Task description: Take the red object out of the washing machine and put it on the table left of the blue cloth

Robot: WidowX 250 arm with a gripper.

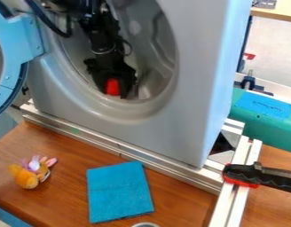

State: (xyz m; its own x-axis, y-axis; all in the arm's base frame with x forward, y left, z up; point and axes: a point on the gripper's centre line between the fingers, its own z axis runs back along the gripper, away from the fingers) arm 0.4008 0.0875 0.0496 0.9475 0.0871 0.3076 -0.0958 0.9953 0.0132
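The black two-finger end effector (116,90) hangs inside the round front opening of a light grey washing machine (192,111), near the lower rim of that opening. Its fingers stand on either side of a small, bright red object (113,87) and pinch it; most of the object is hidden between them, so its full shape cannot be told. The black robot arm (102,37) comes down from the top edge into the same opening.

The machine's light blue round door (32,40) stands swung open on its left side, as the camera sees it. Beneath the machine runs a silver metal rail frame (83,134), which rests on the brown wooden desk (59,206). In front of the machine, a folded bright blue cloth (118,190) lies flat on the desk. To the left of the cloth, also in front of the machine, lies a small orange plush toy (28,176) with pink ears. A black and red clamp (257,175) grips the frame at the machine's lower right. Beyond the machine's right side is a green container (266,122) with a blue patch (263,104) on it.
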